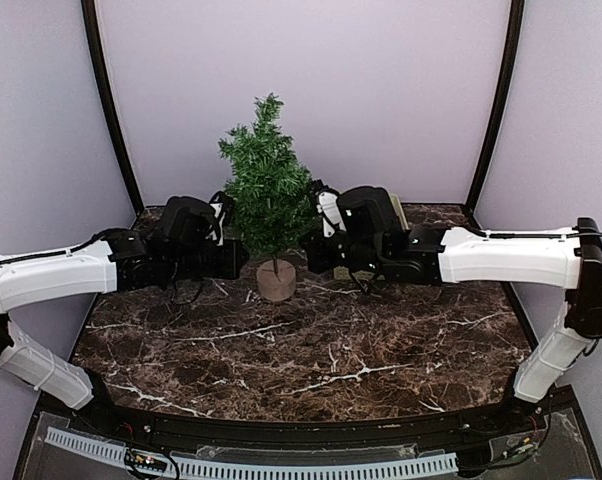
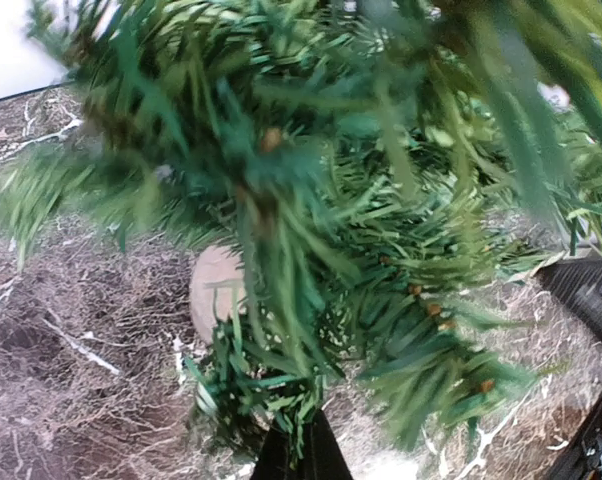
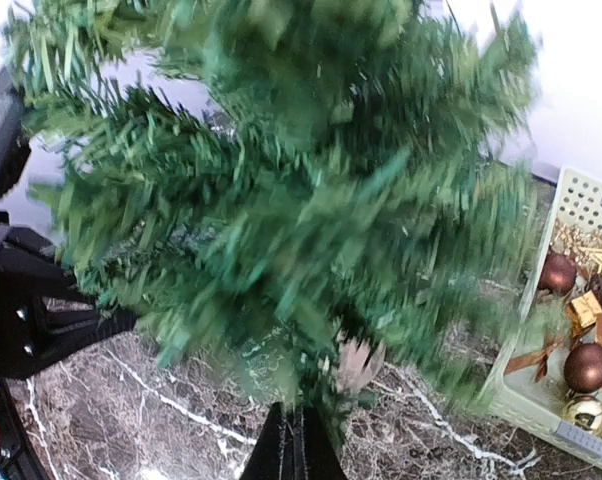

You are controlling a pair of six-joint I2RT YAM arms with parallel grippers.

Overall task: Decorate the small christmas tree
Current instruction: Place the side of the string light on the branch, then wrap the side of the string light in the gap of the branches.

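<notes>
Here, your left gripper [image 2: 293, 452] was clamped shut on a low needle tip of the small dark-green bristly christmas tree [image 1: 269, 190], standing upright between both arms. Your right gripper [image 3: 296, 442] was closed against the tree's opposite low branches; I couldn't tell whether it pinched any. A pale-green slotted plastic basket [image 3: 537, 405] of brown and gold baubles sat right of the tree.

Soft, even light is falling from above; the table [image 1: 311, 360] is showing only faint shadows. In both my wrist views the tree [image 2: 381, 250] is smearing, too close for focus. The pale wall [image 3: 581, 90] is washing out.
</notes>
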